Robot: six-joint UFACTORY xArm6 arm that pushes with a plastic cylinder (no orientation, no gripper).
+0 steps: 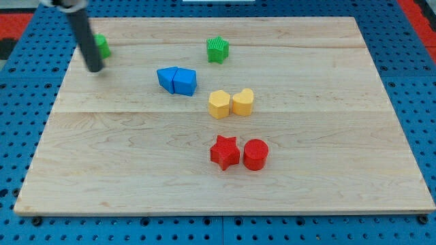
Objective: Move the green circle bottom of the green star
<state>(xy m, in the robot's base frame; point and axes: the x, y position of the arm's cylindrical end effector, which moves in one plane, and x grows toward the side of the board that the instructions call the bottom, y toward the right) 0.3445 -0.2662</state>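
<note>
The green circle (103, 45) lies near the board's top left corner, partly hidden behind my rod. The green star (217, 49) lies at the top middle of the board, far to the circle's right. My tip (95, 69) rests on the board just below and slightly left of the green circle, close to it; I cannot tell whether it touches.
Two blue blocks (176, 80) touch each other below and left of the green star. A yellow hexagon (219, 104) and a yellow heart (243, 101) sit side by side at the centre. A red star (224, 151) and a red circle (255, 154) lie lower down. The wooden board (340, 170) sits on a blue pegboard.
</note>
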